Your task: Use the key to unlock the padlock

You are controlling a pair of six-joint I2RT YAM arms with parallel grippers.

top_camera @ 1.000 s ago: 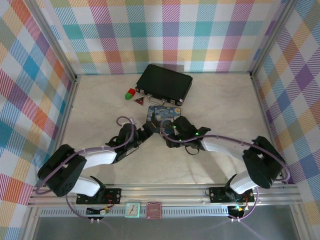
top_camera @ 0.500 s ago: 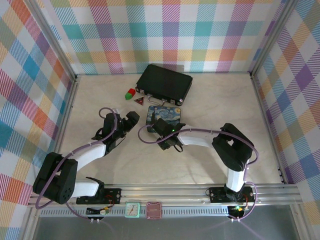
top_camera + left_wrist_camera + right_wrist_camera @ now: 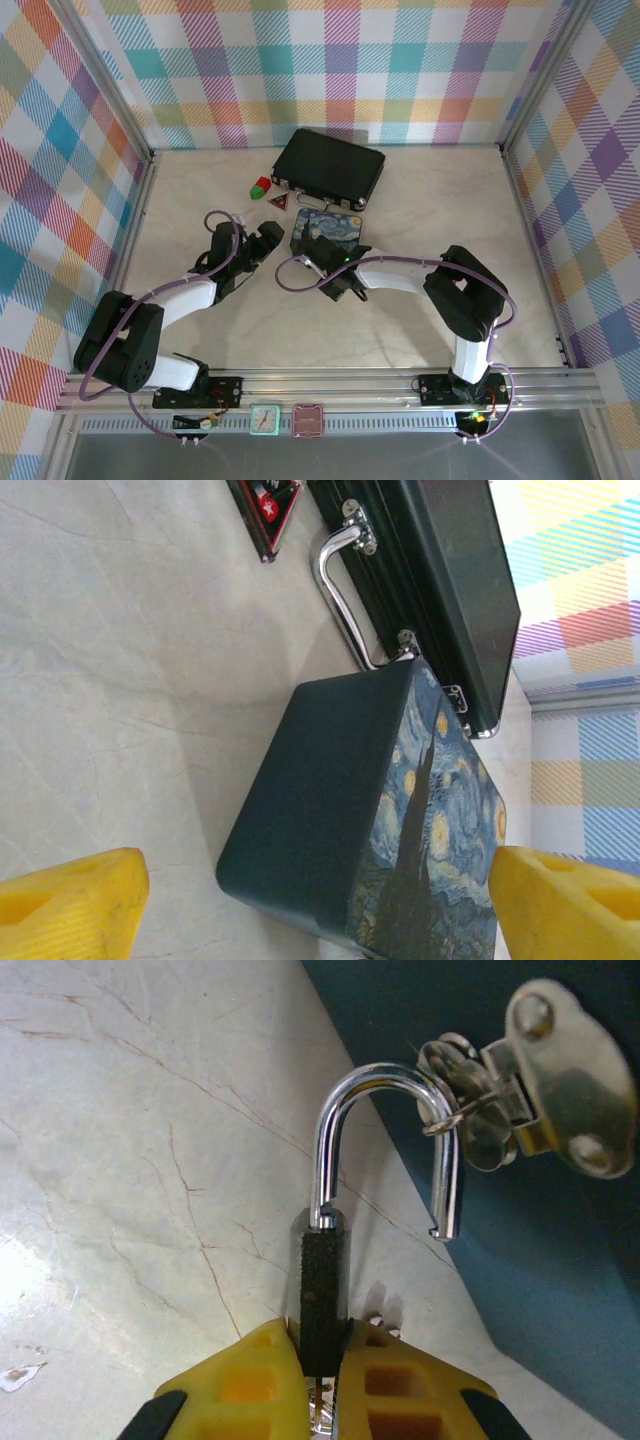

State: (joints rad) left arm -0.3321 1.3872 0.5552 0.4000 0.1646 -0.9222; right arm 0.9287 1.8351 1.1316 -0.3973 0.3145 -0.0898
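Right end effector pinches padlock.
Shackle points straight ahead; tin's latch hooked on it, ahead-right.

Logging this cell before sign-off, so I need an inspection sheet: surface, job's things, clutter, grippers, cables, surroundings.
Surface: pale marbled tabletop; nothing spilled.
Job's things: padlock beside the tin, one shackle end free of the body; the tin's metal latch looped on the shackle.
Clutter: black case, starry blue tin, red block, green block, triangular piece.
Grippers: left gripper open, facing the tin; right gripper shut on the padlock body.
Cables: purple cable loops beside each arm.
Surroundings: plaid walls.
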